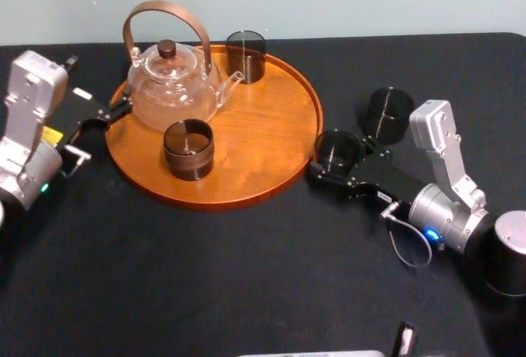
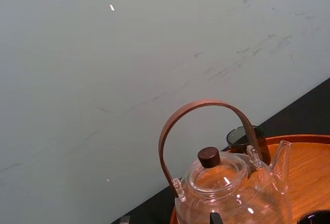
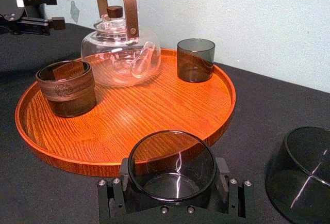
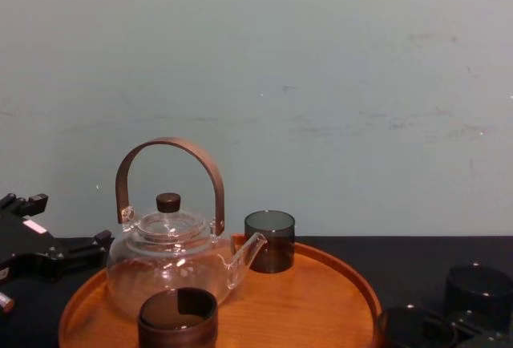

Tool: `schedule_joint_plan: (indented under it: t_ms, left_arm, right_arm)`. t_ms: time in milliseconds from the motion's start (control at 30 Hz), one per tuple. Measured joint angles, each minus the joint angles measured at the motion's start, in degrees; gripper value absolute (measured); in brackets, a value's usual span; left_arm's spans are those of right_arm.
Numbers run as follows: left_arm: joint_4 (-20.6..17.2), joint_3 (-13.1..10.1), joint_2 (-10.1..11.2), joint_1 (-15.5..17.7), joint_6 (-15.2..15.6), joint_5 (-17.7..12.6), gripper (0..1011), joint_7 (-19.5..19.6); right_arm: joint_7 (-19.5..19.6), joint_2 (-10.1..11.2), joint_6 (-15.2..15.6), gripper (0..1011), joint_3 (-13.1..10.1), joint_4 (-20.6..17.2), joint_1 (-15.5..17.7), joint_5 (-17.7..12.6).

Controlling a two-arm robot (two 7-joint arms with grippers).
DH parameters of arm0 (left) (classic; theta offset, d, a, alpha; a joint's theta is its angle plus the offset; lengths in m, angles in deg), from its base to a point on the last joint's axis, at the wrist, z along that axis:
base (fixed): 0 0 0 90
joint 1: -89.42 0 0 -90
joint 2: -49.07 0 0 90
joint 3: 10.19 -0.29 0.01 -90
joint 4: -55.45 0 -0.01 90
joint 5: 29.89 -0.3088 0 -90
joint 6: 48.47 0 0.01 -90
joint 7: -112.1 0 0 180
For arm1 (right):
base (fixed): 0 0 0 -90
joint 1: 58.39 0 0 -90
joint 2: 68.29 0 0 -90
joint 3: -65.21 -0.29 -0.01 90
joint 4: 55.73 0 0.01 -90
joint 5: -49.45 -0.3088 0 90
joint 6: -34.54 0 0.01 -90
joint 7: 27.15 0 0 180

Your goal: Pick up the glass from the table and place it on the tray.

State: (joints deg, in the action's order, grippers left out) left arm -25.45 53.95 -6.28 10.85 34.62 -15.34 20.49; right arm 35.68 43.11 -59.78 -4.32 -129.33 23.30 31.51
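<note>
My right gripper (image 1: 336,158) is open around the glass (image 3: 171,164), a short round tumbler of smoky, see-through grey with a thin rim. Its black pads (image 3: 223,175) flank the glass on opposite sides. The glass sits low at the table (image 1: 246,275), a flat matte black top, just beside the right edge of the tray (image 1: 271,139) and outside its rim. I cannot tell whether its base touches the table.

The tray is a large round disc of orange-brown wood with a visible grain and a low raised rim. Three things stand on it:

- A teapot (image 1: 173,85) of clear glass, round-bellied, stands at the back left. It has a small dark knob on its lid, a curved spout and a tall arched brown handle.
- A dark glass cup (image 1: 246,55), a straight-sided cylinder, stands at the far edge near the spout.
- A squat cup (image 1: 188,149) wrapped in a brown wood-grained band stands in front of the teapot.

A second smoky glass (image 1: 388,114) stands on the table to the right of the tray, behind and close to the one between my right fingers.

My left gripper (image 3: 51,11) is idle at the tray's left edge, beside the teapot — its two black fingers are spread apart and grasp nothing. A plain pale wall (image 4: 321,83) rises behind the table.
</note>
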Motion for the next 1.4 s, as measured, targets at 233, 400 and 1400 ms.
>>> schedule_joint_plan:
  t_ms: [233,400,1400]
  left_arm:
    - [0.0,0.0,0.0,0.0,0.0,0.0,1001,0.0]
    - [0.0,0.0,0.0,0.0,0.0,0.0,1001,0.0]
    - [0.0,0.0,0.0,0.0,0.0,0.0,1001,0.0]
  right_arm:
    - [0.1,0.0,0.0,907,0.0,-0.1,0.1,0.0]
    - [0.1,0.1,0.0,905,-0.1,-0.1,0.1,0.0]
    - [-1.1,0.7,-0.8,905,0.0,-0.5,0.2,-1.3]
